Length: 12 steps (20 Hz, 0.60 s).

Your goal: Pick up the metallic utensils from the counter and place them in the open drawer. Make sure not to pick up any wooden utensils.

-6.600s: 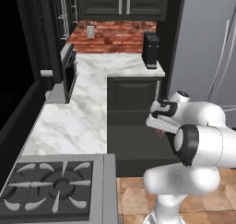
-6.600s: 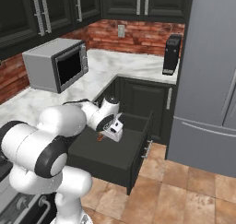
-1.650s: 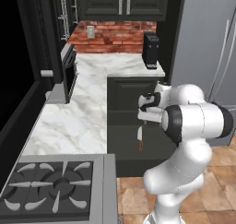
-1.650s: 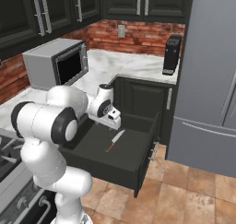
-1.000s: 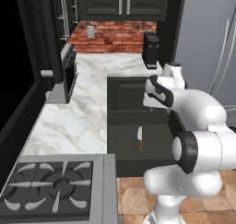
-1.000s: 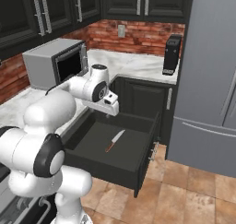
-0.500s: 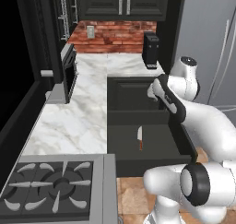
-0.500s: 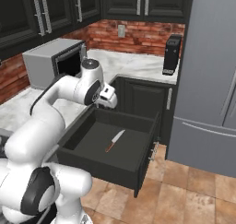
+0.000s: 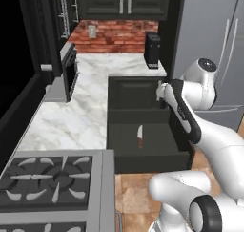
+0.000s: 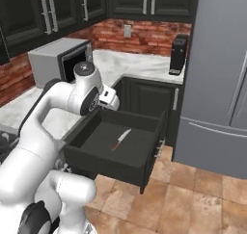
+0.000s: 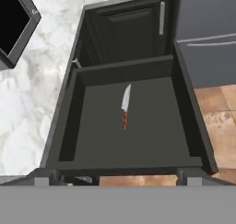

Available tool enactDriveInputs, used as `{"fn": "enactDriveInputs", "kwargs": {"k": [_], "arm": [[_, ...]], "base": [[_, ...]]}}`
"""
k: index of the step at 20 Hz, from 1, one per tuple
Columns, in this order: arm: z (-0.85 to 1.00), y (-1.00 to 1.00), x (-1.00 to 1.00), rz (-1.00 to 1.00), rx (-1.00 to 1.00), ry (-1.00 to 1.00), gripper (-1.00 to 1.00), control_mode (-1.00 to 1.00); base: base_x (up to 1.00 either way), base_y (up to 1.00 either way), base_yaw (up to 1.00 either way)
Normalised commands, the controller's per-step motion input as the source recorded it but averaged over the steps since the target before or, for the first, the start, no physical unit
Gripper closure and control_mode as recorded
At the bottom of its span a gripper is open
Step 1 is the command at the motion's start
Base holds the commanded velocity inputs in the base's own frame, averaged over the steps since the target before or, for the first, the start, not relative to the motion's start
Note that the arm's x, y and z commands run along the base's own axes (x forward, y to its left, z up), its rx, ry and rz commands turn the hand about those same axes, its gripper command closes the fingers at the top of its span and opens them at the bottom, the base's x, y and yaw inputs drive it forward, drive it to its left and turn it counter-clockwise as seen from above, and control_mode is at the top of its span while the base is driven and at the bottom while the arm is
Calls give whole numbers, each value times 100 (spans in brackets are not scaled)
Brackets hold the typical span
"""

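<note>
knife [image 11: 125, 107] flat in open drawer [image 11: 69, 126]

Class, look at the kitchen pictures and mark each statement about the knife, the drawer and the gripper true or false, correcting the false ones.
1. The knife lies on the floor of the open drawer. True.
2. The gripper is clamped on the knife. False: it is open and holds nothing, raised above the drawer.
3. The knife's handle is reddish-brown. True.
4. The drawer is pushed shut. False: it stands pulled out.
5. A wooden spoon lies beside the knife in the drawer. False: the knife is alone there.
</note>
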Motion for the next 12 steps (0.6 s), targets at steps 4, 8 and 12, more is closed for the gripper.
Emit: {"fn": "enactDriveInputs", "kwargs": {"k": [4, 8, 12], "arm": [[0, 0, 0, 0, 0, 0, -100, 100], [0, 0, 0, 0, 0, 0, -100, 100], [0, 0, 0, 0, 0, 0, -100, 100]], "base": [[-90, -79, 0], [-87, -100, -3], [-45, -100, -28]]}}
